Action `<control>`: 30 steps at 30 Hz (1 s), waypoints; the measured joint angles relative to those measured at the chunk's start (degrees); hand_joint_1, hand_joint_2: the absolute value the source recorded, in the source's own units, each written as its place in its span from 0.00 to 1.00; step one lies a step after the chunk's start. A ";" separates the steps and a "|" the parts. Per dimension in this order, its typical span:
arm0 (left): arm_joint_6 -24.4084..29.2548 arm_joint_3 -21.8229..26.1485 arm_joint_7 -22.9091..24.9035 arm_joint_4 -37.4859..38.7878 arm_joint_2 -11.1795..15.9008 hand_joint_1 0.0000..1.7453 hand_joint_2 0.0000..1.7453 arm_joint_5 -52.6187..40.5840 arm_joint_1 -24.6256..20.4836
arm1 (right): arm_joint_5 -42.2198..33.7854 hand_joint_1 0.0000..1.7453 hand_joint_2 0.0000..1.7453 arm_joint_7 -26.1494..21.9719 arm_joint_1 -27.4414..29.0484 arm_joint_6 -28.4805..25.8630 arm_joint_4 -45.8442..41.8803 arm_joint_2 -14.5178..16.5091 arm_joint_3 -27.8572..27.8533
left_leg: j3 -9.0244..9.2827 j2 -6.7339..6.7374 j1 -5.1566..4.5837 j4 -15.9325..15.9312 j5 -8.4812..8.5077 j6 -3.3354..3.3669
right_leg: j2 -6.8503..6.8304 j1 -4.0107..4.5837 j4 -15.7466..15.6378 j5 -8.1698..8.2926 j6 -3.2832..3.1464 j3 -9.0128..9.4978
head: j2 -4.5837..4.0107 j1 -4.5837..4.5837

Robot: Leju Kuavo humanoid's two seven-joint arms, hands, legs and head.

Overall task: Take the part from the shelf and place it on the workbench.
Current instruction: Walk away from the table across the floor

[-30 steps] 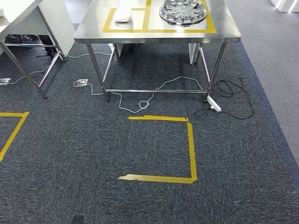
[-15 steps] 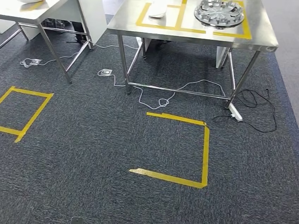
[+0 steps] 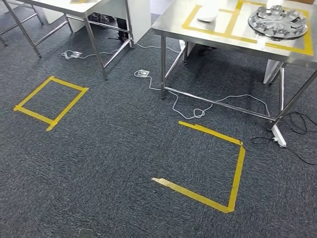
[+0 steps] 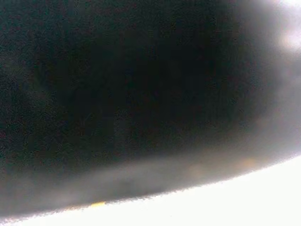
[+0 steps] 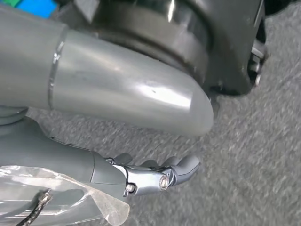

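Note:
In the head view a steel workbench (image 3: 176,22) stands at the upper right, its top marked with yellow tape. A round silver metal part (image 3: 278,21) lies in its right taped field. A white object (image 3: 208,12) lies in the left one. In the right wrist view my right hand (image 5: 156,176) hangs over the grey carpet with its dark fingers stretched out and nothing in them. The left wrist view is dark and blurred.
A yellow tape outline (image 3: 235,168) marks the carpet in front of the workbench, and a second yellow square (image 3: 50,101) lies to the left. A white table (image 3: 93,6) stands at the upper left. Cables (image 3: 194,111) and a power strip (image 3: 279,136) lie under the workbench.
The whole picture has shifted: the camera has turned left, so the workbench now sits at the upper right and the second yellow square has come fully into view.

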 joint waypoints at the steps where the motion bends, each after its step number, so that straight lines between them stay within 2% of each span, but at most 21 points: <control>1: 0.06 0.00 -0.04 0.01 -0.01 0.00 0.00 -0.02 0.10 | -0.02 0.00 0.00 -0.03 -0.05 -0.01 -0.01 0.00 -0.01 | -0.38 0.65 -0.04 0.60 -0.48 -0.31 | -0.72 -0.08 -0.15 0.22 -0.35 0.12 | 0.00 -0.17; 2: 0.11 0.00 -0.08 0.01 -0.01 0.00 0.00 -0.04 0.12 | -0.03 0.00 0.00 -0.07 -0.06 -0.01 -0.01 0.02 -0.01 | -1.19 2.04 -0.10 2.29 -1.71 -0.62 | -1.58 -0.19 -0.31 0.41 -0.65 0.08 | 0.00 -0.47; 4: 0.18 0.00 -0.19 0.02 -0.06 0.00 0.00 -0.11 -0.05 | -0.03 0.00 0.00 -0.10 0.13 0.01 -0.02 0.02 -0.01 | -4.16 5.64 -0.09 9.08 -5.87 -1.18 | -3.47 -0.11 -0.39 0.48 -0.97 -0.02 | 0.00 -1.04; 5: 0.20 0.00 -0.23 0.02 -0.06 0.00 0.00 -0.16 -0.14 | -0.02 0.00 0.00 -0.11 0.28 0.02 -0.02 0.02 -0.01 | -5.83 6.61 0.03 13.02 -7.73 -1.42 | -4.50 -0.02 -0.37 0.44 -1.04 -0.08 | -0.01 -1.15; 6: 0.21 0.00 -0.26 0.02 -0.06 0.00 0.00 -0.20 -0.14 | -0.02 0.00 0.00 -0.10 0.39 0.03 -0.02 0.02 -0.02 | -6.90 7.06 0.13 15.76 -8.68 -1.57 | -5.44 0.04 -0.36 0.40 -1.07 -0.13 | -0.01 -1.13; 7: 0.22 0.00 -0.27 0.02 -0.06 0.00 0.00 -0.23 -0.06 | -0.03 0.00 0.00 -0.10 0.42 0.02 -0.02 0.02 -0.02 | -6.96 7.28 0.20 16.42 -8.47 -1.63 | -6.29 0.07 -0.35 0.36 -1.06 -0.16 | -0.01 -1.14; 8: 0.23 0.00 -0.27 0.02 -0.06 0.00 0.00 -0.25 0.03 | -0.05 0.00 0.00 -0.10 0.35 0.02 -0.02 0.02 -0.03 | -5.87 7.53 0.24 14.78 -7.21 -1.60 | -7.04 0.10 -0.35 0.31 -1.02 -0.13 | -0.02 -1.15; 9: 0.23 0.00 -0.27 0.02 -0.05 0.00 0.00 -0.26 0.09 | -0.08 0.00 0.00 -0.10 0.26 0.02 -0.02 0.03 -0.02 | -3.79 8.16 0.22 11.19 -5.30 -1.44 | -7.74 0.14 -0.35 0.24 -0.94 -0.02 | -0.02 -1.16; 11: 0.26 0.00 -0.27 0.02 -0.06 0.00 0.00 -0.29 -0.06 | -0.11 0.00 0.00 -0.11 0.14 0.02 -0.02 0.04 -0.02 | 0.57 10.66 -0.14 3.20 -2.58 -0.77 | -9.04 0.41 -0.28 -0.03 -0.58 0.24 | -0.01 -1.15; 12: 0.27 0.00 -0.27 0.02 -0.07 0.00 0.00 -0.33 -0.19 | -0.12 0.00 0.00 -0.11 0.12 0.02 -0.02 0.04 -0.02 | 1.77 11.55 -0.35 0.81 -2.09 -0.39 | -9.67 0.57 -0.24 -0.19 -0.32 0.33 | -0.01 -1.13; 13: 0.28 0.00 -0.28 0.02 -0.08 0.00 0.00 -0.38 -0.28 | -0.12 0.00 0.00 -0.12 0.11 0.02 -0.02 0.04 -0.03 | 2.17 11.94 -0.53 -0.17 -2.16 -0.06 | -10.20 0.70 -0.21 -0.30 -0.07 0.39 | -0.01 -1.13; 16: 0.32 0.01 -0.29 0.02 -0.09 0.00 0.00 -0.43 -0.09 | -0.12 0.00 0.00 -0.13 -0.12 0.02 -0.03 0.04 -0.03 | 1.96 10.56 -0.53 -0.47 -1.97 0.71 | -11.25 0.66 -0.29 -0.46 0.60 0.62 | -0.01 -1.22; 18: 0.40 0.02 -0.30 0.02 -0.14 0.00 0.00 -0.43 0.05 | -0.11 0.00 0.00 -0.14 -0.25 0.02 -0.04 0.04 -0.03 | 2.01 9.36 -0.23 -0.92 -1.49 1.38 | -8.84 0.45 1.34 -1.85 1.26 -0.08 | 0.00 -1.01; 20: 0.45 0.02 -0.32 0.02 -0.26 0.00 0.00 -0.43 -0.10 | -0.10 0.00 0.00 -0.15 -0.11 0.03 -0.03 0.04 -0.03 | 1.85 8.05 -0.06 -1.09 -1.13 1.89 | -5.01 0.24 7.89 -5.50 1.76 -3.12 | 0.00 -0.72; 22: 0.45 0.03 -0.34 0.02 -0.36 0.00 0.00 -0.43 -0.17 | -0.04 0.00 0.00 -0.14 0.09 0.03 -0.02 0.04 -0.03 | 1.66 6.46 -0.08 -1.05 -1.00 2.09 | -3.71 0.18 15.87 -8.42 2.00 -7.11 | 0.00 -0.68; 23: 0.45 0.03 -0.36 0.02 -0.38 0.00 0.00 -0.43 -0.11 | 0.00 0.00 0.00 -0.14 0.16 0.03 -0.02 0.04 -0.04 | 1.66 5.65 -0.09 -1.02 -0.98 2.09 | -3.60 0.17 17.37 -8.24 2.03 -8.05 | 0.00 -0.69; 24: 0.46 0.04 -0.36 0.02 -0.38 0.00 0.00 -0.43 -0.06 | 0.04 0.00 0.00 -0.16 0.22 0.03 -0.02 0.04 -0.04 | 1.72 4.78 -0.09 -0.98 -0.97 2.07 | -3.49 0.15 16.62 -6.93 2.00 -7.94 | 0.00 -0.69; 25: 0.46 0.06 -0.38 0.02 -0.39 0.00 0.00 -0.43 -0.04 | 0.08 0.00 0.00 -0.21 0.22 0.03 -0.02 0.04 -0.04 | 1.81 3.95 -0.09 -0.96 -0.96 2.02 | -3.07 0.09 13.46 -4.69 1.89 -6.66 | -0.01 -0.69; 27: 0.46 0.08 -0.41 0.02 -0.49 0.00 0.00 -0.43 -0.18 | 0.16 0.00 0.00 -0.32 0.22 0.03 -0.02 0.04 -0.04 | 1.85 2.39 -0.15 -0.77 -1.00 1.72 | -0.34 -0.16 4.96 -0.64 1.46 -3.00 | -0.01 -0.69; 29: 0.46 0.10 -0.43 0.02 -0.57 0.00 0.00 -0.43 -0.32 | 0.22 0.00 0.00 -0.40 0.18 0.04 -0.02 0.03 -0.05 | 1.47 1.04 -0.15 -0.54 -1.02 1.06 | 1.70 -0.23 0.45 0.44 0.95 -0.99 | -0.01 -0.72; 30: 0.46 0.13 -0.44 0.02 -0.57 0.00 0.00 -0.43 -0.29 | 0.22 0.00 0.00 -0.43 0.17 0.04 -0.02 0.02 -0.05 | 1.20 0.39 -0.12 -0.45 -0.97 0.64 | 1.52 -0.15 0.01 0.25 0.68 -0.68 | -0.01 -0.74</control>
